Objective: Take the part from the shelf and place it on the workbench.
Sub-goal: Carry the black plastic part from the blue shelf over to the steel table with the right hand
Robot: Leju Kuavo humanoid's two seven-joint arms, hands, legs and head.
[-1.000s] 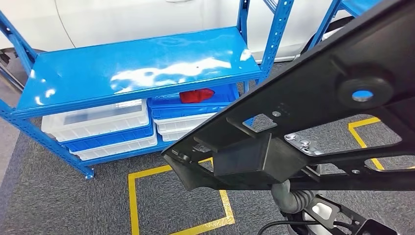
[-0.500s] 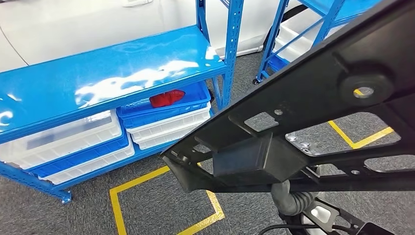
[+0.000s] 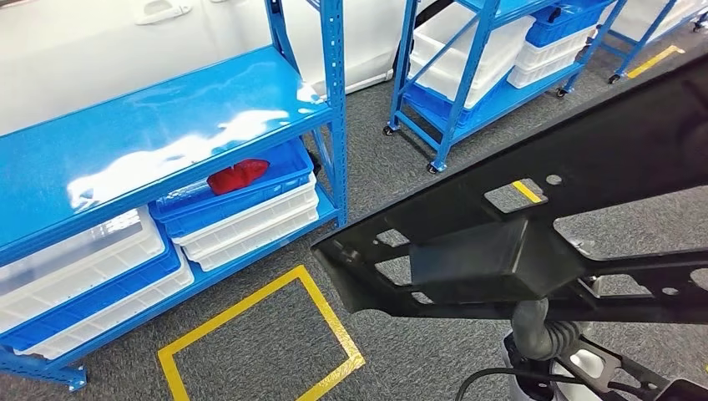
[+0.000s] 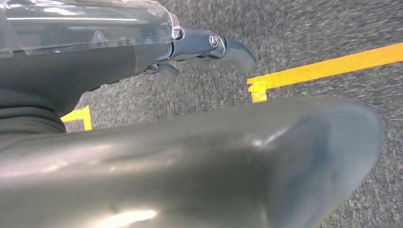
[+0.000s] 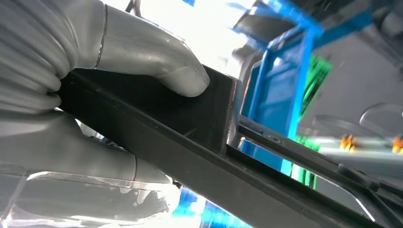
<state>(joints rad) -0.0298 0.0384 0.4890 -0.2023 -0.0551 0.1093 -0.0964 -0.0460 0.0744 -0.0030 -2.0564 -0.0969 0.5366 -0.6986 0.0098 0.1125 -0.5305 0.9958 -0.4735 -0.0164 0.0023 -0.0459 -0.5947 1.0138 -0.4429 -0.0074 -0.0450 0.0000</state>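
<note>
The long black frame part (image 3: pixel 534 217) is gripped by the right hand (image 5: pixel 71 90), its length running leftward; the left hand (image 4: pixel 204 47) hangs empty, fingers apart.

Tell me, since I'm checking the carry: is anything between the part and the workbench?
Cannot tell: the workbench isn't visible. The right hand grips the black part, held above grey carpet, with blue shelves to the robot's left and ahead.

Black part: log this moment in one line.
black part | held by right robot hand | carried above floor | left robot hand holds nothing | workbench unseen
</note>
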